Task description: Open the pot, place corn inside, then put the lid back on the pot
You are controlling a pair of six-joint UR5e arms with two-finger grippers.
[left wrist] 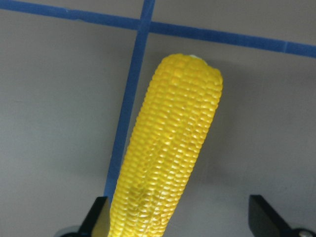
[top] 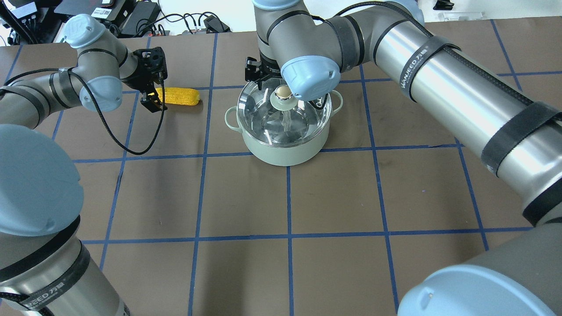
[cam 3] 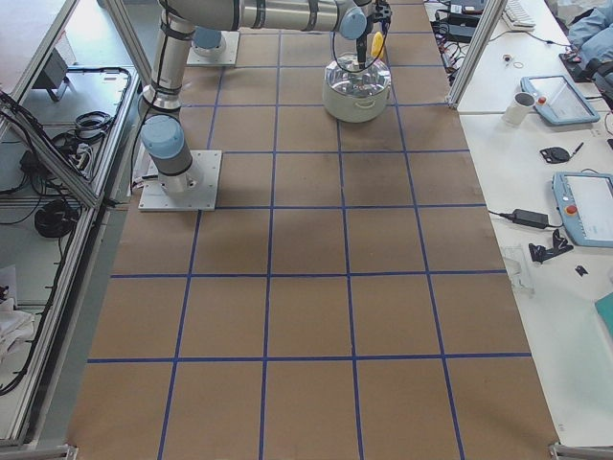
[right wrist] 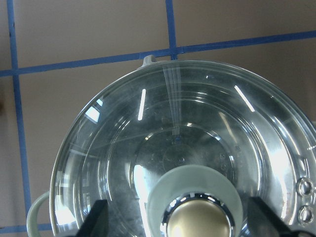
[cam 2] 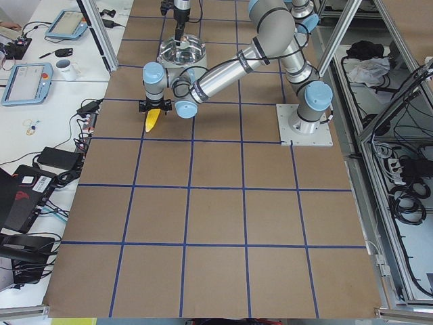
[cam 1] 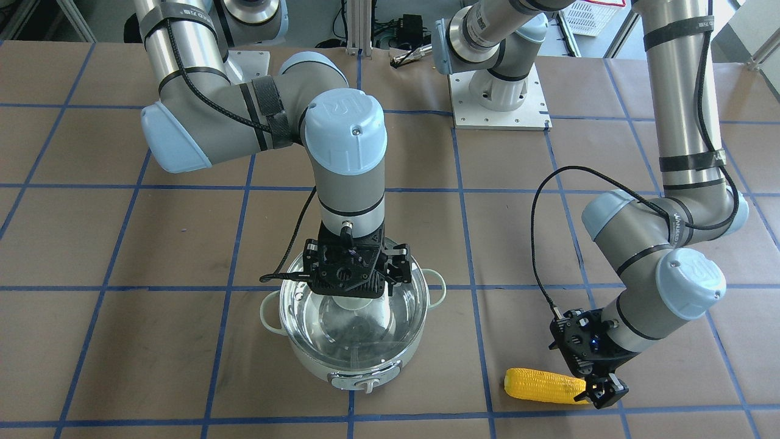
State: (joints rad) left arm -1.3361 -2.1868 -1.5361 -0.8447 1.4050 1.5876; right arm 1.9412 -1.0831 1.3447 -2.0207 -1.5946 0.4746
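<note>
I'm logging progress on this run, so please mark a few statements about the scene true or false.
1. The lid sits on the pot. True.
2. One hand is shut on the lid's knob. False: the right hand is open, with a finger on each side of the knob.
3. The left hand is open around the corn's tapered end. True.
4. The corn is inside the pot. False: it lies on the table.
</note>
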